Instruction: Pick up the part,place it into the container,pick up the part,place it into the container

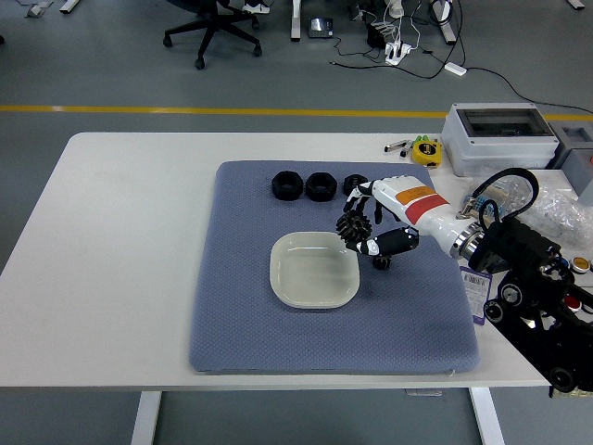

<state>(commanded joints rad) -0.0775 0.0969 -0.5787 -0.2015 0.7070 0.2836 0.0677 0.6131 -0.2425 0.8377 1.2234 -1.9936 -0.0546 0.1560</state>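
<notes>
I'm holding a black gear (353, 225) pinched in my right hand (375, 222), hovering over the cream dish's (313, 270) right rim.

Right arm, extended; hand loaded.
Right arm enters from the lower right corner, black linkage near the table's right edge, white forearm with orange and red bands angled toward the far left. Right hand (369, 227) at the end of the reach, palm turned left, fingers (389, 242) curled round a black toothed gear (353, 225). Wrist roughly level.
</notes>
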